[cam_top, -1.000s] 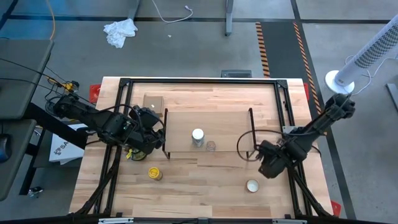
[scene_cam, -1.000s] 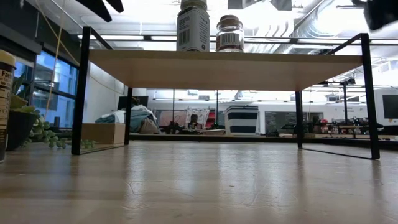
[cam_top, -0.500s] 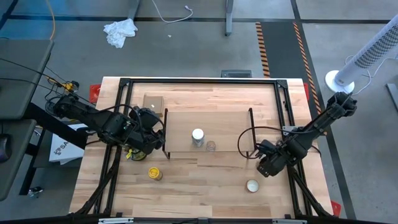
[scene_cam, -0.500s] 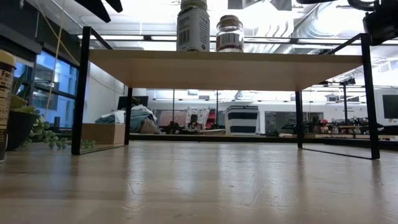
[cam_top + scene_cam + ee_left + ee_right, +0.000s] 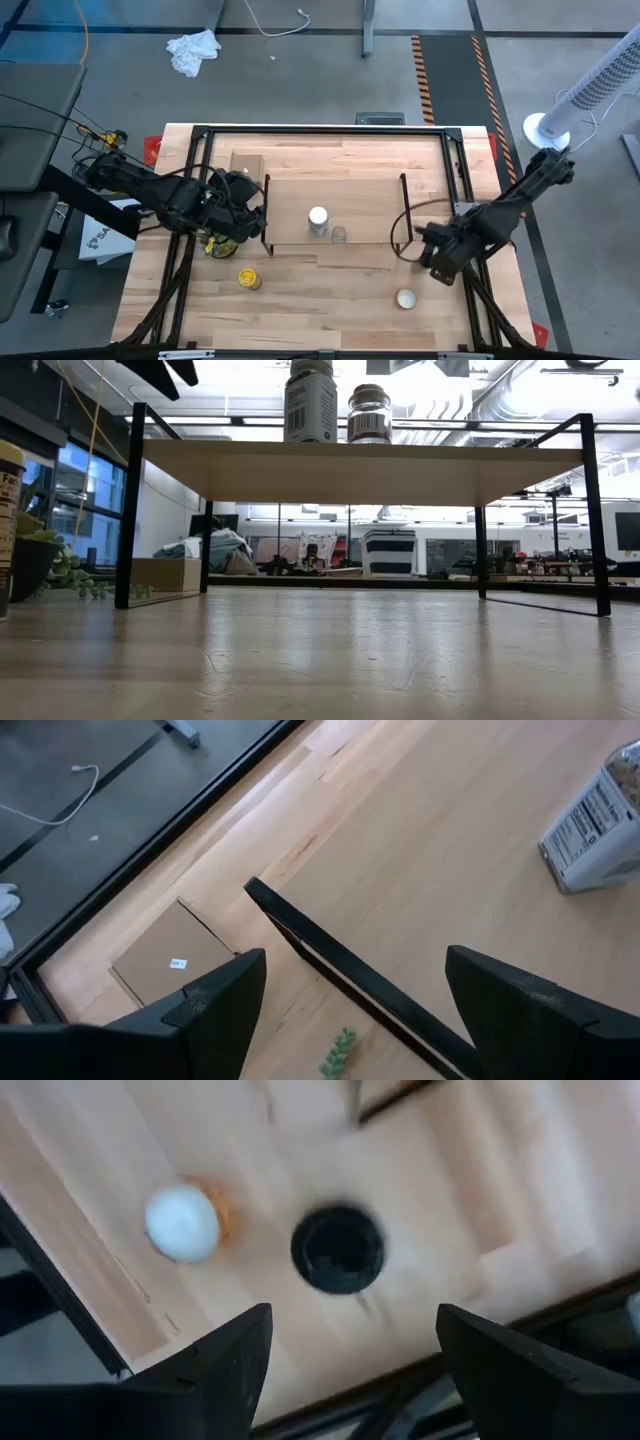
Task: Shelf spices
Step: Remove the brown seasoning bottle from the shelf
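Note:
The shelf point(image 5: 365, 205) carries the white-capped jar point(image 5: 318, 218) and the tiny clear pinkish jar point(image 5: 340, 235); both stand on its plank point(image 5: 360, 465) in the low view. The mustard-yellow jar point(image 5: 249, 278) stands on the table in front of the shelf's left end. The black-capped jar point(image 5: 338, 1248) shows only in the right wrist view, upright on the table; my right arm hides it from above. My right gripper point(image 5: 432, 262) hangs open above it, by the shelf's right end. My left gripper point(image 5: 252, 218) waits open at the shelf's left end.
A white-capped jar with orange-brown contents stands near the table's front right, close to the black-capped jar point(image 5: 338, 1248). A tan cardboard box point(image 5: 246, 164) and a small green plant point(image 5: 215, 243) sit by my left gripper. A black frame point(image 5: 320, 131) rims the table.
My right gripper has risen, leaving the top of the low view, and has shifted a little toward the table's right and far edges. Its fingers stay apart. The jars and my left arm have kept still.

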Action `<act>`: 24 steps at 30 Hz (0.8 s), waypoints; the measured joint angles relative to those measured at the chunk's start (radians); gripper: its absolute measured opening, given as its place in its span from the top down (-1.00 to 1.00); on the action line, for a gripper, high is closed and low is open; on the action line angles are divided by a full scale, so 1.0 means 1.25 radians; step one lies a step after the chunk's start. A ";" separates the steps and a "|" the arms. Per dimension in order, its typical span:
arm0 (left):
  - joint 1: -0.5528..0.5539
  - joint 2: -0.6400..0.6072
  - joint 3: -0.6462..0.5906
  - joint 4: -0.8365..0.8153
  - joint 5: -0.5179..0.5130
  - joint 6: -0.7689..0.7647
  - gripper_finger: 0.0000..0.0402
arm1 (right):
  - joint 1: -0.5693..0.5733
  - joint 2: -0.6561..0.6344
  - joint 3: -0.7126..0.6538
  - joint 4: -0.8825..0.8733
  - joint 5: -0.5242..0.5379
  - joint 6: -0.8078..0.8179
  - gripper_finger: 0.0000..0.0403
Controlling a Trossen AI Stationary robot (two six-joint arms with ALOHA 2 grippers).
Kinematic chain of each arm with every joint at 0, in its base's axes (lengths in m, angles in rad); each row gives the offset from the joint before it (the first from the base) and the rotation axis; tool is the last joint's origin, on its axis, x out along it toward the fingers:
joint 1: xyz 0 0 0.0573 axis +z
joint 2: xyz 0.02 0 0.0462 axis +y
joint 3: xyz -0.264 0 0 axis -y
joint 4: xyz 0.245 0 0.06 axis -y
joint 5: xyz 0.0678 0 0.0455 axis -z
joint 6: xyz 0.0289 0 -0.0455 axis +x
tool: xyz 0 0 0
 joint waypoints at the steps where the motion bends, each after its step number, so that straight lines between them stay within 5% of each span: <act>1: 0.000 0.000 0.000 0.000 0.003 0.005 -0.52 | -0.007 0.000 0.039 -0.026 0.027 -0.003 -0.39; 8: 0.000 0.000 0.000 0.000 0.010 0.013 -0.52 | -0.138 0.062 0.249 -0.023 0.206 -0.176 -0.39; 16: 0.000 0.000 0.000 0.000 0.049 0.043 -0.52 | -0.275 0.277 0.323 0.211 0.188 -0.537 -0.39; 24: -0.001 0.000 0.000 0.000 0.067 0.062 -0.52 | -0.312 0.367 0.372 0.340 0.176 -0.561 -0.39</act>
